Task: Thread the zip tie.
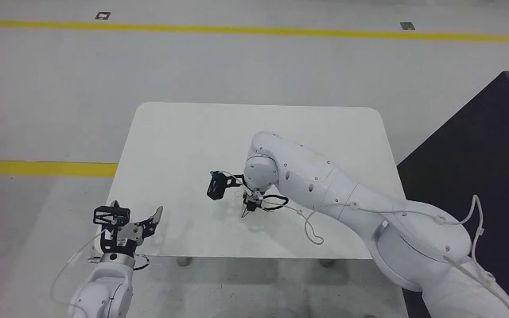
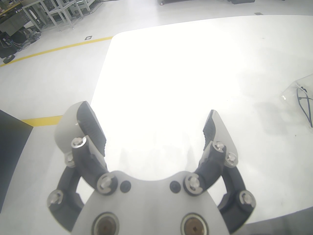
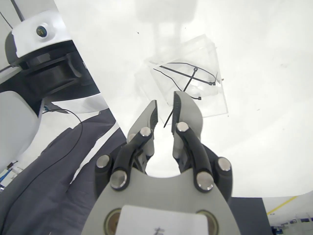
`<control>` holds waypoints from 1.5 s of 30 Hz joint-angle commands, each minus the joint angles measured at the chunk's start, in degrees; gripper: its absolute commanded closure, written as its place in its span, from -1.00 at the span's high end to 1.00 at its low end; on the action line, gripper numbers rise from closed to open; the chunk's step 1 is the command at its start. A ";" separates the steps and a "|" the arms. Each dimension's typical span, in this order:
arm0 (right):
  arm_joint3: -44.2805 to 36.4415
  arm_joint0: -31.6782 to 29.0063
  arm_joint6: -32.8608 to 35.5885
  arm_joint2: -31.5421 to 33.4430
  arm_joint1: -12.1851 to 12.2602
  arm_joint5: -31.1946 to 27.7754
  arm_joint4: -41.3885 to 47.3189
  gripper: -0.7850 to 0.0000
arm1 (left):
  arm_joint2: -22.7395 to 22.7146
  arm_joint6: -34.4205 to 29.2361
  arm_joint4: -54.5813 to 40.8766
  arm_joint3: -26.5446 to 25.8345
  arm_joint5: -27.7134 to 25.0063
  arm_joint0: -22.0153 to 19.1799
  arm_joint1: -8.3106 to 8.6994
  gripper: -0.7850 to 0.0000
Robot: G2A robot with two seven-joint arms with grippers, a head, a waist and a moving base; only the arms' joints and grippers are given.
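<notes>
Several black zip ties (image 3: 193, 75) lie crossed on a clear plastic sheet (image 3: 210, 57) on the white table (image 3: 244, 25). My right gripper (image 3: 165, 97) hovers just above the sheet's near edge, fingers open by a narrow gap. One tie's thin tail (image 3: 168, 119) runs between them, close to one pad; whether it touches is unclear. In the top view this gripper (image 1: 246, 208) points down near the table's middle, with the ties (image 1: 274, 199) beside it. My left gripper (image 2: 148, 107) stands wide open and empty over the table's front left corner (image 1: 147, 221). The sheet with ties (image 2: 302, 99) lies far off to its side.
A thin white cable (image 1: 312, 232) hangs from the right arm over the table's front part. A black panel (image 1: 469, 143) stands beside the table on the right. Grey cloth (image 3: 56, 172) covers the robot's body beyond the table edge.
</notes>
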 commanded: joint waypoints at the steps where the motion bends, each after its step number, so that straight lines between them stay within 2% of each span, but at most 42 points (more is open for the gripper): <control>1: 0.21 -0.32 -1.11 0.04 0.07 -1.11 -2.02 -0.24 | 0.00 0.00 0.00 0.00 0.00 0.00 0.00 1.00; 3: 1.16 -0.73 -1.92 0.09 -0.01 -1.92 -2.59 -0.21 | 0.00 0.00 0.00 0.00 0.00 0.00 0.00 1.00; 14: 5.52 -1.33 -5.53 0.04 -1.60 -5.53 -3.31 -0.35 | 0.00 0.00 0.00 0.00 0.00 0.00 0.00 1.00; 17: 6.92 -1.73 -6.18 0.04 -2.40 -6.19 -4.50 -0.41 | 0.00 0.00 0.00 0.00 0.00 0.00 0.00 1.00; 34: 16.71 -1.76 -7.90 0.04 -7.63 -7.90 -6.95 -0.46 | 0.00 0.00 0.00 0.00 0.00 0.00 0.00 1.00; 43: 20.89 -2.26 -7.61 0.04 -9.87 -7.62 -7.33 -0.59 | 0.00 0.00 0.00 0.00 0.00 0.00 0.00 1.00; 44: 21.21 -2.22 -7.57 0.04 -10.12 -7.58 -7.25 -0.65 | 0.00 0.00 0.00 0.00 0.00 0.00 0.00 1.00; 45: 21.47 -2.18 -7.70 0.04 -10.34 -7.71 -7.22 -0.79 | 0.00 0.00 0.00 0.00 0.00 0.00 0.00 1.00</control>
